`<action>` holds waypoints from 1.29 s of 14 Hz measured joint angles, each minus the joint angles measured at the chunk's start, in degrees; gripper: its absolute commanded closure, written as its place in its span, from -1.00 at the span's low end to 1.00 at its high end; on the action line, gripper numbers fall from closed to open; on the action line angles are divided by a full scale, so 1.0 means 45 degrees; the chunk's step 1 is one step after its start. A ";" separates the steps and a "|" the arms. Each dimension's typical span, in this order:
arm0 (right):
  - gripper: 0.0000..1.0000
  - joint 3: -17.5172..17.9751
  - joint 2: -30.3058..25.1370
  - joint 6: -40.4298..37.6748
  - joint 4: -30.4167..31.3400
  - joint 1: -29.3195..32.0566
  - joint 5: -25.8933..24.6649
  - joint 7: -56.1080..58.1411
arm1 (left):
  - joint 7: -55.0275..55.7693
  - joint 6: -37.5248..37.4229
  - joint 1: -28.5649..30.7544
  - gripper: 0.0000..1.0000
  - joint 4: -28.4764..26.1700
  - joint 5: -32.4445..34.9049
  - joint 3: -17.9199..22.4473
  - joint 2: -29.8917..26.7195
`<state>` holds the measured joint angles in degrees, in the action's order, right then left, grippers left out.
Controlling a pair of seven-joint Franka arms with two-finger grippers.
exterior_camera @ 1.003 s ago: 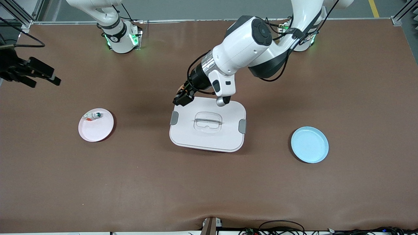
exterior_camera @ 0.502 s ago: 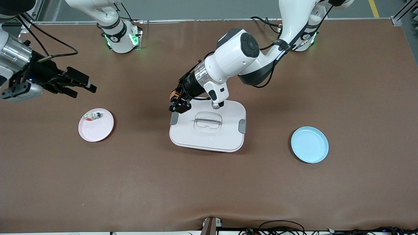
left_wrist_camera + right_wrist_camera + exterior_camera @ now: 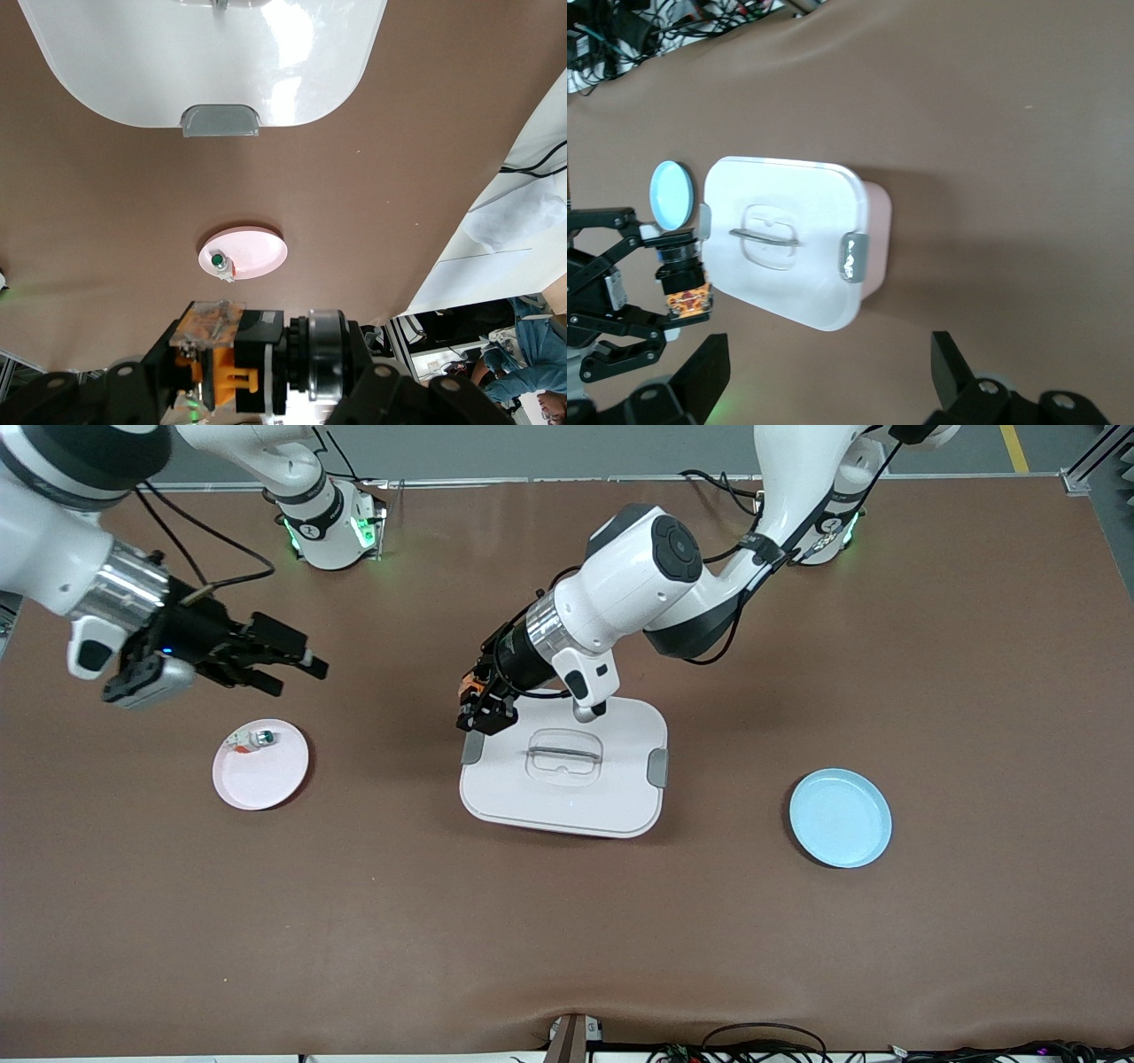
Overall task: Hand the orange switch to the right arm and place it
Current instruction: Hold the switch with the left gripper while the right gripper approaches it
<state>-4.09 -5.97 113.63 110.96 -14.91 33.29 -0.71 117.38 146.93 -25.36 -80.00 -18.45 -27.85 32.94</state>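
My left gripper [image 3: 478,713] is shut on the orange switch [image 3: 468,689], a stubby black body with orange bands. It holds the switch in the air over the white box's corner toward the right arm's end. In the left wrist view the switch [image 3: 232,354] fills the space between the jaws of the left gripper [image 3: 257,394]. My right gripper [image 3: 299,677] is open and empty, over the bare table between the pink plate [image 3: 266,779] and the switch. In the right wrist view its fingers [image 3: 700,372] stand wide apart, and the switch [image 3: 687,301] shows farther off in the left gripper.
A white lidded box [image 3: 567,797] with a clear handle stands mid-table. The pink plate holds a small white-and-green piece [image 3: 255,738]. A light blue plate [image 3: 840,817] lies toward the left arm's end.
My right arm has swung in from the table's end toward the middle, gripper open. My left gripper first shifted slightly toward the box corner with the switch, then held still.
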 measured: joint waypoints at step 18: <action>-1.00 -0.0002 0.0720 0.3772 0.1351 -0.2809 0.3007 0.0026 | 0.0000 0.0212 -0.0091 0.58 0.0088 0.0000 0.0039 0.0000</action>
<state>-4.10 -2.73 130.61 117.04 -27.54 46.82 -0.60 117.38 147.89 -25.77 -79.61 -18.45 -27.67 32.94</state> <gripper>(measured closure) 0.000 0.278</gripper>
